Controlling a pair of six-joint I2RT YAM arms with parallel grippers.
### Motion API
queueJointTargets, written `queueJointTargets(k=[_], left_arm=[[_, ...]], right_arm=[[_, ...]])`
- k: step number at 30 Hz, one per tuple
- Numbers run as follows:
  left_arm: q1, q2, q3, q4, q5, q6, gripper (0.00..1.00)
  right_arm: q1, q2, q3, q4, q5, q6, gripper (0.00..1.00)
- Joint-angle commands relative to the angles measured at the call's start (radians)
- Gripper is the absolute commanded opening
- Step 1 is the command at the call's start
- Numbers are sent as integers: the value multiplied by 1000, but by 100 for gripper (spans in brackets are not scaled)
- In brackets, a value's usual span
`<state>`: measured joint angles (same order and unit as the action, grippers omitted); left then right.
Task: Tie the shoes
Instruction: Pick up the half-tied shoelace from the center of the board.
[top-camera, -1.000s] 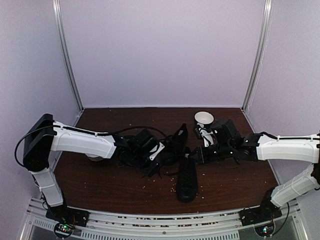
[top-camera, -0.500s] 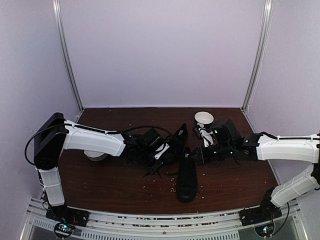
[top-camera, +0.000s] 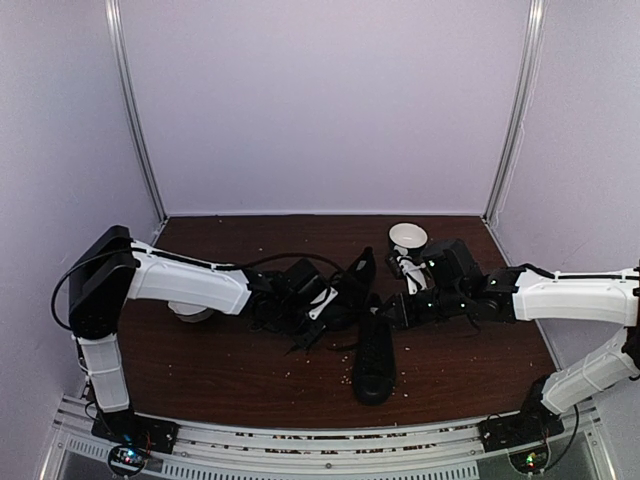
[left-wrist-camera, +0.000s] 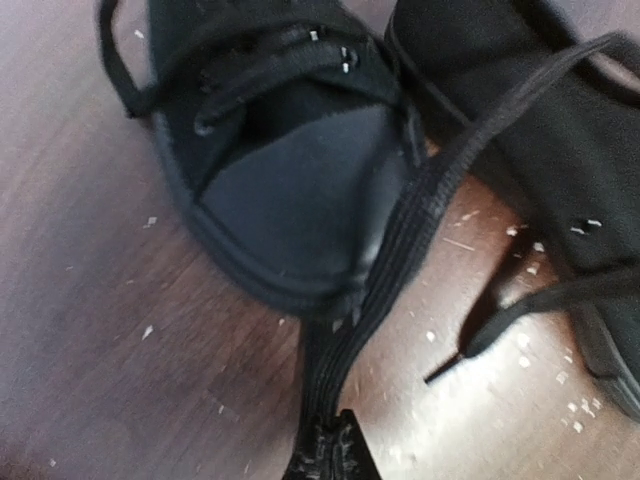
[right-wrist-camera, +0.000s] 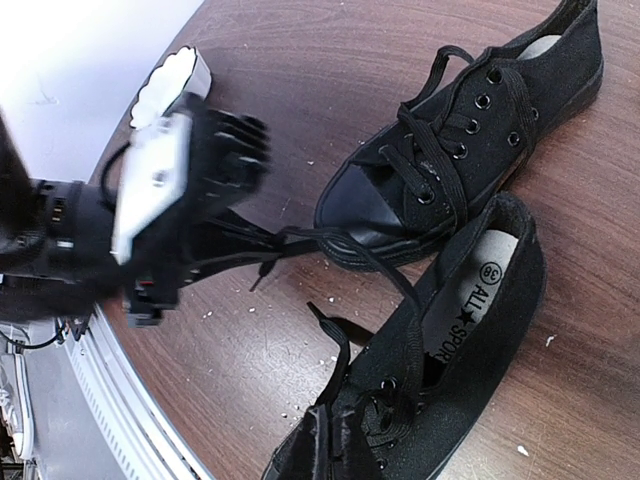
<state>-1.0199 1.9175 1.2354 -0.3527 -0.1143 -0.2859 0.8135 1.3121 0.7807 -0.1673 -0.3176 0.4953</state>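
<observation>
Two shoes between left jaws, right jaws; both pinching laces.

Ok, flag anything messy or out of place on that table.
Pale crumbs are scattered across the dark brown wooden table, around the two black canvas sneakers. Their thin black laces are untied and trail loose over the wood.

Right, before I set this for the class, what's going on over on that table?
A robot is partway through tying a pair of black shoes lying in the middle of the table. The left gripper pinches a flat lace curving slackly past one shoe's toe. The right gripper grips a second lace beside the other shoe. The laces look loose, with no bow tied yet.
</observation>
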Motion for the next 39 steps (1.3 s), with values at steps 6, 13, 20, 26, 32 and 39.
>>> queueJointTargets(k=[6, 13, 20, 26, 32, 39], left_arm=[[-78, -180, -82, 33, -28, 85, 0], [-232, -156, 21, -38, 57, 267, 0], [-244, -130, 103, -57, 203, 349, 0], [-186, -160, 12, 11, 254, 303, 0], [-105, -129, 6, -35, 286, 232, 0], [-187, -74, 125, -182, 362, 374, 0]], right_arm=[[-2, 19, 21, 26, -17, -14, 0], [-5, 17, 34, 17, -18, -24, 0], [-18, -7, 48, -15, -47, -42, 0], [-31, -16, 75, -65, -93, -73, 0], [-39, 4, 82, -71, -116, -78, 0], [-42, 15, 94, -65, -126, -77, 0]])
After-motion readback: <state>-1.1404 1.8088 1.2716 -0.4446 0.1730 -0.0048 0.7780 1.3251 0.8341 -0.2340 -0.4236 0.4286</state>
